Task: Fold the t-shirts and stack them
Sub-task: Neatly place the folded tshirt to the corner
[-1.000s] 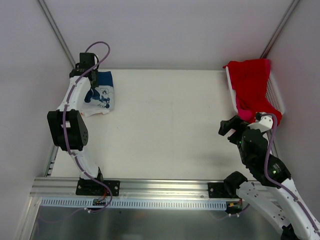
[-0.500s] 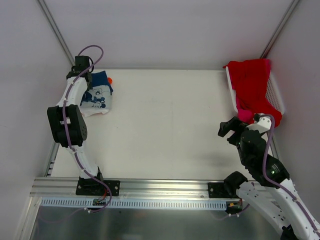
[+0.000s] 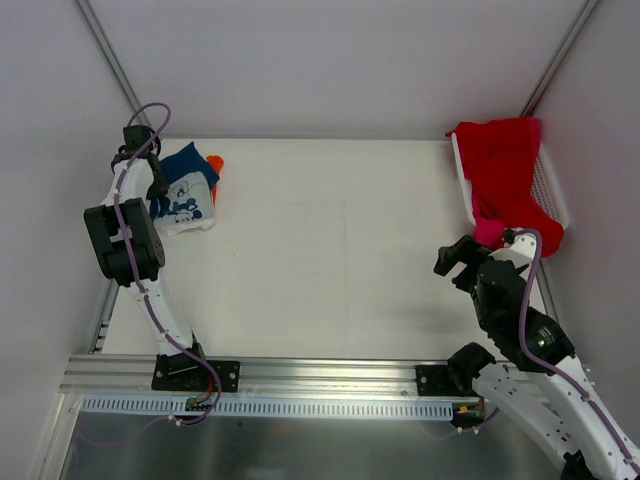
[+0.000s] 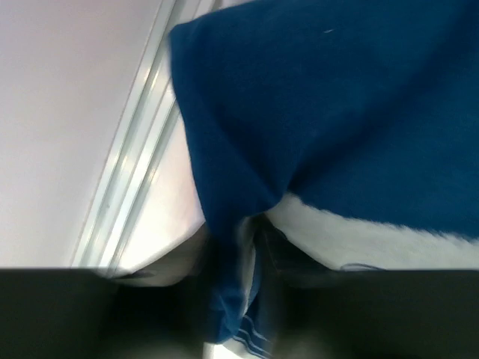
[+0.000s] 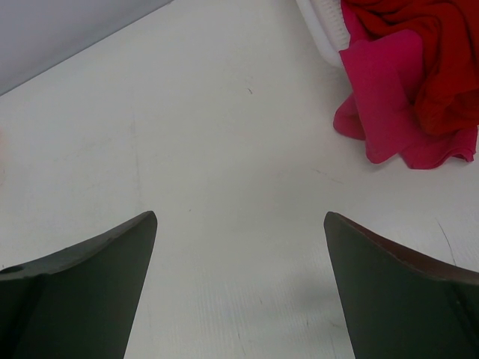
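The navy shirt (image 3: 187,183) lies at the worktop's (image 3: 330,250) far left, on a white shirt (image 3: 186,223), with an orange shirt (image 3: 216,163) peeking out beyond. The left gripper (image 3: 157,188) is at its left edge; the blur hides whether it grips. A red shirt (image 3: 500,160) and a pink shirt (image 5: 382,97) spill from the far-right basket (image 3: 552,190). Nearby, the right gripper (image 5: 239,247) is wide and empty.

The left fingers (image 4: 112,314) are a dark blur at the bottom of their wrist view; whether they pinch the navy t-shirt (image 4: 337,112) bunched just ahead of them cannot be told. Beyond the right fingers (image 5: 82,277), the pink t-shirt (image 5: 382,97) lies partly under the red t-shirt (image 5: 434,45), itself cut by the edge.
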You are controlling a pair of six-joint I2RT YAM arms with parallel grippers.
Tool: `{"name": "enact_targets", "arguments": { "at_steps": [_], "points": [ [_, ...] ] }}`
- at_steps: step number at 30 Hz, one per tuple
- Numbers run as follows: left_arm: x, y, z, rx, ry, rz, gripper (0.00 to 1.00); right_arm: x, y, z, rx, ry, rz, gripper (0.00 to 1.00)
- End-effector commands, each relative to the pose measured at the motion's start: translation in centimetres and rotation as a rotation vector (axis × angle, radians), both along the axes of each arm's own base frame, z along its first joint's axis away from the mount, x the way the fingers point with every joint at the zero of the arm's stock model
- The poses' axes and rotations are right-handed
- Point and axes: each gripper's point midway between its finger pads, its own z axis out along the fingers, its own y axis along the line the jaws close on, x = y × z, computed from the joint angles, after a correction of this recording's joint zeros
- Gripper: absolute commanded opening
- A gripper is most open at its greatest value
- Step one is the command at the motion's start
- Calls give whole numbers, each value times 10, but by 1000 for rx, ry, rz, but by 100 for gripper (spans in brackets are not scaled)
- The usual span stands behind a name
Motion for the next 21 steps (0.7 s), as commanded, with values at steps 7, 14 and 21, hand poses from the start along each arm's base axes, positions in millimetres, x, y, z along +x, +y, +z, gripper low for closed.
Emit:
{"name": "enact_targets", "arguments": {
  "at_steps": [7,14,21],
  "points": [
    [13,29,-4,-35,-61,143,96,6,0,9,-17,-17,-4,99],
    [1,42,72,17,-220,230,99,5,0,6,-19,-13,4,100],
    [-44,58,142,158,-326,370,99,6,8,0,17,-11,24,99]
  ]
}}
